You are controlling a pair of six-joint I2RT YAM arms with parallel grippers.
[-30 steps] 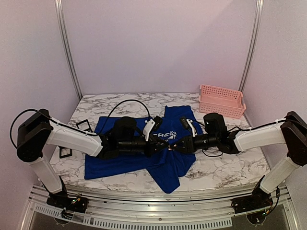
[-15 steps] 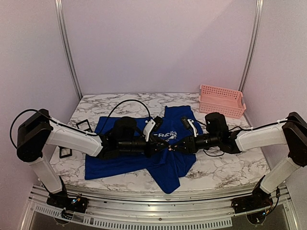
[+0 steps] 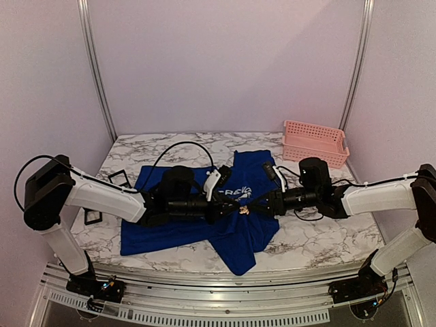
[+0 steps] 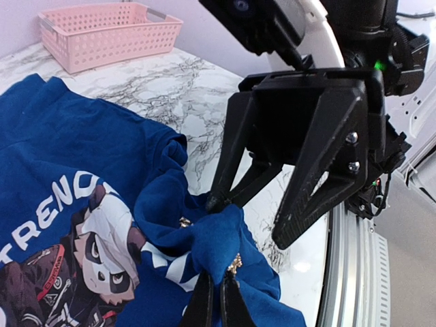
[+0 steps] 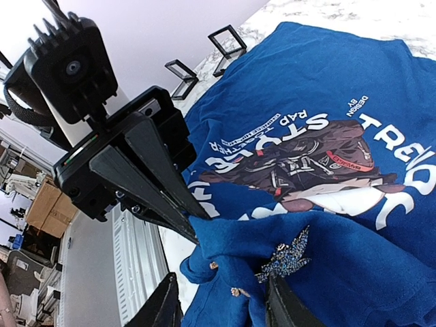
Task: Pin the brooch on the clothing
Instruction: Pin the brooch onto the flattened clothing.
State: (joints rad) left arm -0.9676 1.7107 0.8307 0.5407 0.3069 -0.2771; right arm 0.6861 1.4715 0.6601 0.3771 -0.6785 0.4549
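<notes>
The royal-blue T-shirt (image 3: 170, 228) lies spread on the marble table, its panda print (image 3: 235, 194) near the middle. My left gripper (image 3: 230, 204) is shut on a raised fold of the shirt (image 4: 221, 238), its thin fingers (image 4: 204, 303) pinched together. A sparkly blue-and-gold leaf-shaped brooch (image 5: 286, 257) sits on that fold and shows as a gold speck in the top view (image 3: 243, 211). My right gripper (image 3: 262, 206) is part open, its jaws just right of the fold (image 4: 248, 221); one fingertip (image 4: 214, 201) touches the cloth. In the right wrist view the brooch lies against the right finger (image 5: 279, 303).
A pink slotted basket (image 3: 315, 142) stands at the back right corner. Two small black frames (image 3: 120, 178) (image 3: 92, 216) lie left of the shirt. A black cable (image 3: 180, 144) arcs over the left arm. The table's front rail runs close below the fold.
My right gripper has opened a little wider beside the fold. The brooch stays on the shirt fold. The left gripper has kept its hold without moving.
</notes>
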